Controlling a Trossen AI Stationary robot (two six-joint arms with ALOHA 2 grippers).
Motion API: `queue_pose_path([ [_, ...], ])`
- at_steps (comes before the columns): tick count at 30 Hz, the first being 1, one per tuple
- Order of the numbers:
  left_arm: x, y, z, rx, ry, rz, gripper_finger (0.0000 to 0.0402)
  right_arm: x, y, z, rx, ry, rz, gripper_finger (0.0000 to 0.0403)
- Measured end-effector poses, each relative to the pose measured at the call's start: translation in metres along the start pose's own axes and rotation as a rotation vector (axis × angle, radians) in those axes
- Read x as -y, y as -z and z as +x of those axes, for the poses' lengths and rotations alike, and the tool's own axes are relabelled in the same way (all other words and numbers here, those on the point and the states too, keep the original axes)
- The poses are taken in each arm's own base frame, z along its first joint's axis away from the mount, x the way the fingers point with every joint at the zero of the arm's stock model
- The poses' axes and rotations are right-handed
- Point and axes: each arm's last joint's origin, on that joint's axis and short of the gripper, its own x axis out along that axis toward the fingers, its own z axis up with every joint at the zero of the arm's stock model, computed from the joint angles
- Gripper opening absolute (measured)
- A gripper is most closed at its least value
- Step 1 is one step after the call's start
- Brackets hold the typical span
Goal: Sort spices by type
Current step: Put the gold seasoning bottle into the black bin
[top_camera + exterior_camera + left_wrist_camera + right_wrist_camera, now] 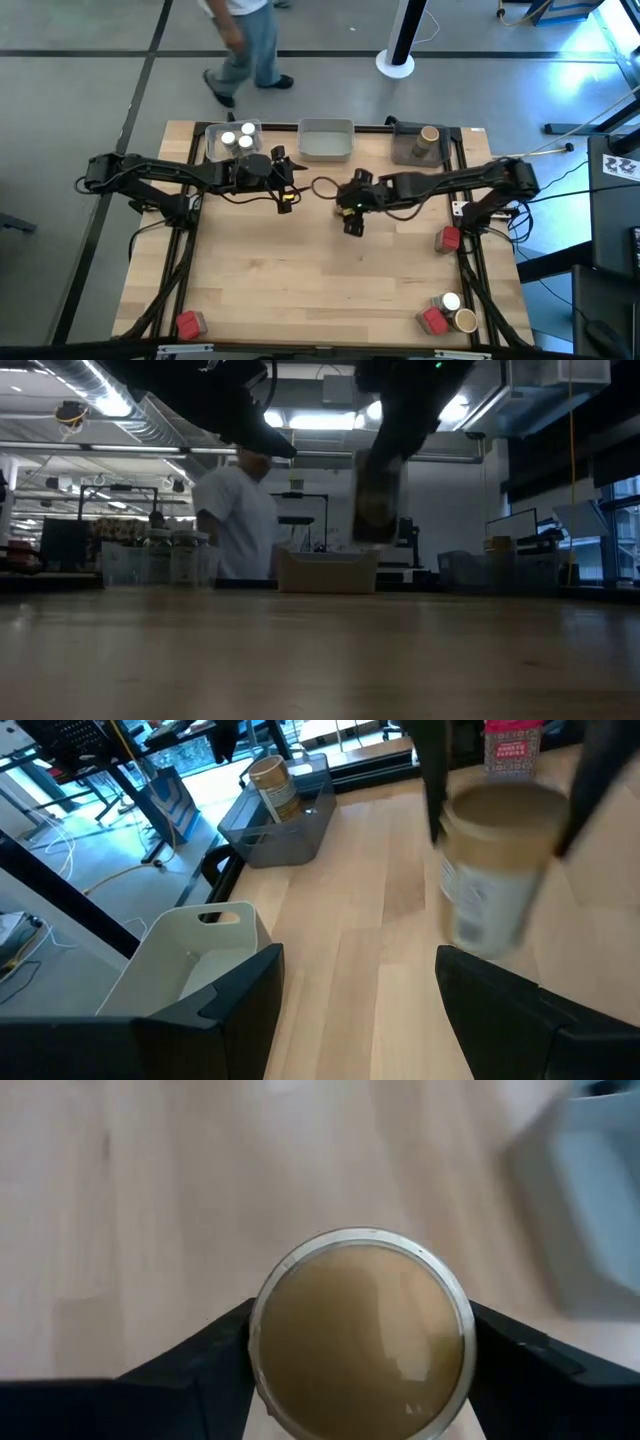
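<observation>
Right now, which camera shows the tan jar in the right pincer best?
The left wrist view: the tan jar shows side-on, lid and label. The right wrist view shows only its lid; the low view a dark blur; the high view hides it.

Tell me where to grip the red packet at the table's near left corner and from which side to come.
Judging from the high view, the red packet lies alone near the table edge, so come straight down from above and close across its narrower pair of flat sides. The left end effector is the nearer free one; the right end effector holds a tan-capped jar.
</observation>
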Motion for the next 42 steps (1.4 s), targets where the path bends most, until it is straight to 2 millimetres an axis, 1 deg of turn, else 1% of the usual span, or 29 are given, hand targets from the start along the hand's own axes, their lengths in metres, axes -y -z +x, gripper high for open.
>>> queue_pose_path([
  [6, 0.000, 0.000, 0.000, -0.001, 0.000, 0.000, 0.0244, 0.019, 0.005, -0.040, 0.032, 0.127, 0.023, 0.0282],
  [10, 0.000, 0.000, 0.000, -0.001, 0.000, 0.000, 0.0244, 0.039, 0.011, -0.061, 0.027, 0.200, 0.075, 0.0282],
  [13, 0.000, 0.000, 0.000, -0.001, 0.000, 0.000, 0.0244, 0.055, 0.016, -0.074, 0.016, 0.251, 0.114, 0.0282],
  [19, 0.000, 0.000, 0.000, -0.001, 0.000, 0.000, 0.0244, 0.091, 0.026, -0.091, -0.017, 0.377, 0.203, 0.0282],
  [22, 0.000, 0.000, 0.000, -0.001, 0.000, 0.000, 0.0244, 0.111, 0.031, -0.094, -0.038, 0.438, 0.261, 0.0282],
  [32, 0.000, 0.000, 0.000, -0.002, 0.001, 0.000, 0.0244, 0.175, 0.047, -0.095, -0.111, 0.594, 0.440, 0.0282],
  [36, 0.000, 0.000, 0.000, -0.001, 0.000, 0.000, 0.0244, 0.194, 0.055, -0.091, -0.100, 0.615, 0.512, 0.0282],
  [42, 0.000, 0.000, 0.000, -0.001, 0.000, 0.000, 0.0244, 0.215, 0.074, -0.076, -0.115, 0.650, 0.646, 0.0282],
])
